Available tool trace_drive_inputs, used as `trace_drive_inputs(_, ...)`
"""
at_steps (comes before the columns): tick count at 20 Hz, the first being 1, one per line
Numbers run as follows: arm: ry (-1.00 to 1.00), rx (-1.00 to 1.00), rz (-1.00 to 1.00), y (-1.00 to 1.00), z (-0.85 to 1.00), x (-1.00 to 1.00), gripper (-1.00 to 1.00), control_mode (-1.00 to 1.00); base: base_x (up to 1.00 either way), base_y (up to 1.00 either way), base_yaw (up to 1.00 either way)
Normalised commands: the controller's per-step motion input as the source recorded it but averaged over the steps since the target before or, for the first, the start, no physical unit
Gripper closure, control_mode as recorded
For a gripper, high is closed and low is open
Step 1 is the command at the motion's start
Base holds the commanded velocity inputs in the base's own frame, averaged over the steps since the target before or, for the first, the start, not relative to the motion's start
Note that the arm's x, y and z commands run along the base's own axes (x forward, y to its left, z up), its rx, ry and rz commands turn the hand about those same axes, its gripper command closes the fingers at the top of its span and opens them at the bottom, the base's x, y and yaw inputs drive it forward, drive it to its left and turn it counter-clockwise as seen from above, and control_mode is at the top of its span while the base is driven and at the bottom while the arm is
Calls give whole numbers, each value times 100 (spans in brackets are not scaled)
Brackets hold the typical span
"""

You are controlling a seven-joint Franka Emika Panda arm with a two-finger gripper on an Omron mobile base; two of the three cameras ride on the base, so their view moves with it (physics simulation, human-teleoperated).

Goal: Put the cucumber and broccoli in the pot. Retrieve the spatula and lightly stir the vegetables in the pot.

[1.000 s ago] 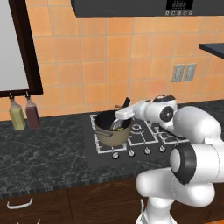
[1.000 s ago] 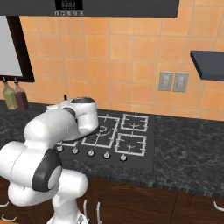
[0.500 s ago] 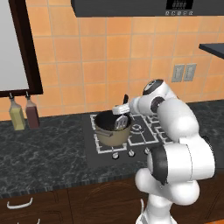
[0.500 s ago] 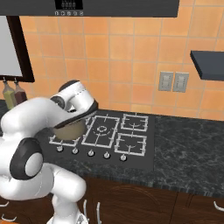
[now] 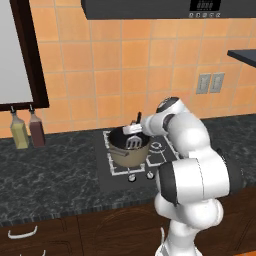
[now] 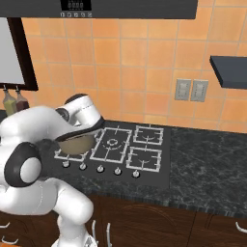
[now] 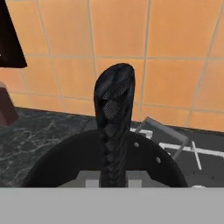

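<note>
Hand view: spatula (image 7: 114,127) black handle runs straight up the middle from between the fingers, over the dark mouth of the pot (image 7: 65,162); tile wall behind.
Gripper: gripper (image 5: 134,129) sits just above the pot's far rim in left base view; jaws pinched nearly closed on the spatula handle.
Spatula head: silver slotted head (image 5: 132,144) hangs down inside the pot, handle tilted up and back toward the hand; judged as the stirring pose, head low, hand clear of the rim.
Pot: tan pot (image 5: 129,151) on the front-left burner of the cooktop (image 5: 117,167); stays where the stove grate supports it.
Vegetables: cannot tell; the pot's inside reads dark in every view, pieces too small or hidden.
Task stage: likely the stir step, since the tool is already in the pot.
Left base view extra: gives the slotted head and its depth in the pot, which the hand view hides behind the handle.
Right base view extra: pot (image 6: 77,143) mostly tucked under the white arm; shows the other burners (image 6: 144,144) bare.
Far: two bottles (image 5: 27,130) by the wall left of the stove, well apart from the pot.
</note>
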Motion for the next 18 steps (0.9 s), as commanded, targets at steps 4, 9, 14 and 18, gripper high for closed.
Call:
trace_drive_inputs(4,-4,8,0,13,-14,56,100,-100,0,0,0)
trace_drive_inputs(9,-10,8,0,0,7,49,100,-100,0,0,0)
trace_drive_inputs(14,-1,2,0,0,43,-35,100,-100,0,0,0)
trace_drive_inputs(18,7,0,0,0,33,-16,100,-100,0,0,0)
